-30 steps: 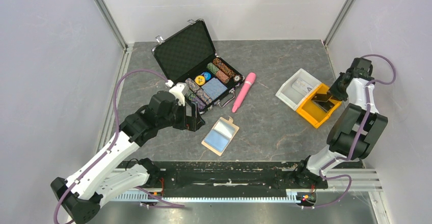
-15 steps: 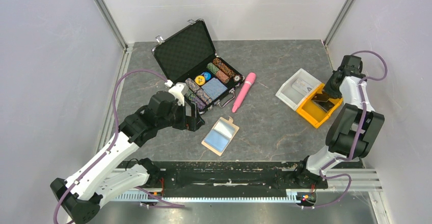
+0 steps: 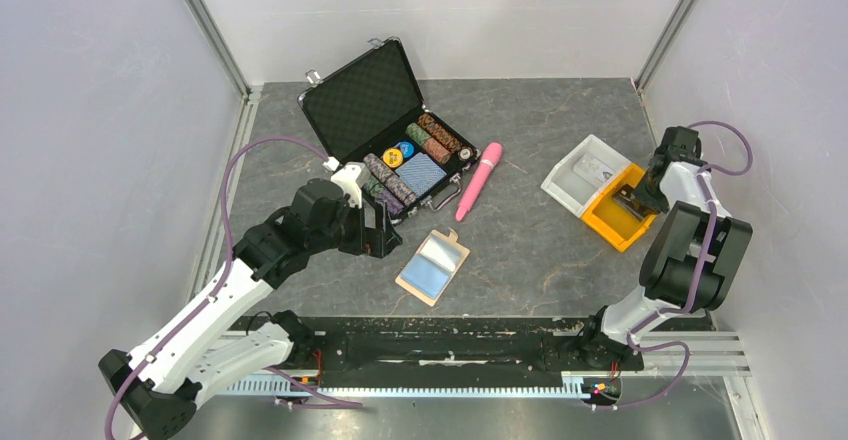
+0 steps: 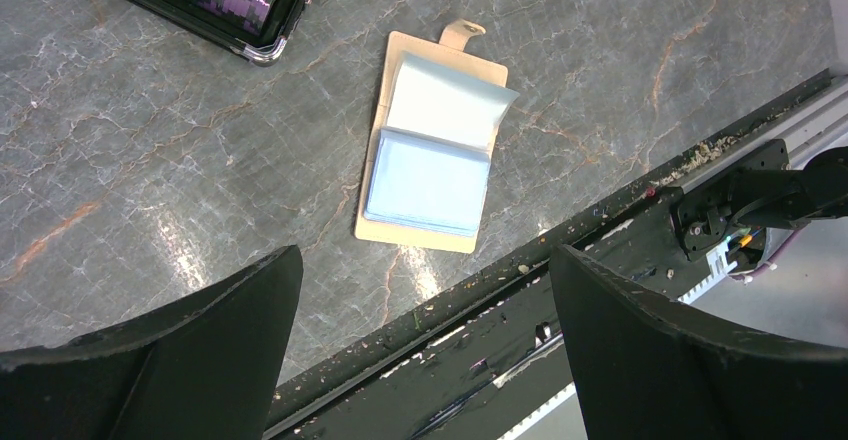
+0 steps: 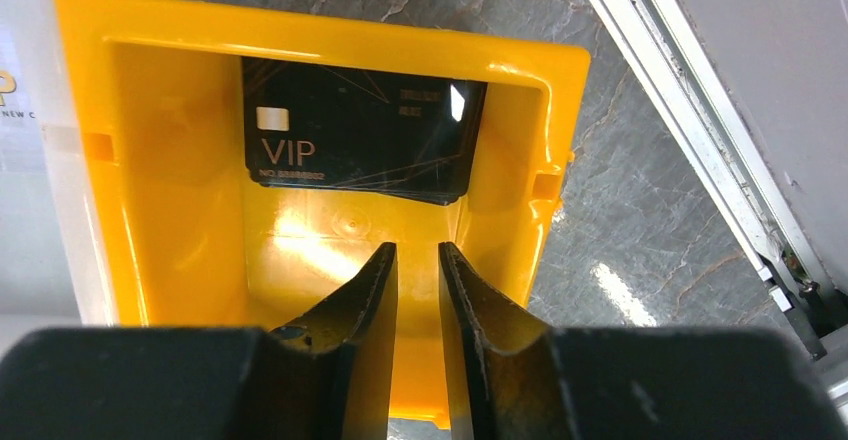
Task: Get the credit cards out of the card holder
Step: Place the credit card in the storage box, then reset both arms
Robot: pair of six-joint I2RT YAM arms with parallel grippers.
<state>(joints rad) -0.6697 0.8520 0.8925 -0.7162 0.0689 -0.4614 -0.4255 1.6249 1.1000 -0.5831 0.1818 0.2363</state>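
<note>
The tan card holder (image 3: 447,240) lies open on the table, tab pointing away, with light blue and silvery plastic sleeves in it. In the left wrist view the holder (image 4: 412,239) carries a light blue plastic sleeve and a silvery one (image 4: 447,100). My left gripper (image 3: 383,232) hangs just left of the holder, wide open and empty (image 4: 422,260). A dark VIP credit card (image 5: 360,140) lies in the yellow bin (image 5: 170,160). My right gripper (image 5: 416,250) is over that bin (image 3: 603,222), jaws a narrow gap apart, holding nothing.
An open black chip case (image 3: 365,100) with poker chips stands at the back left, its corner in the left wrist view (image 4: 262,50). A pink stick (image 3: 478,180) lies beside it. A white bin (image 3: 575,175) adjoins the yellow one. A metal rail runs along the right wall (image 5: 700,140).
My right wrist has swung nearer and lower over the yellow bin. The dark card stays in the bin. The left arm and the holder have not moved.
</note>
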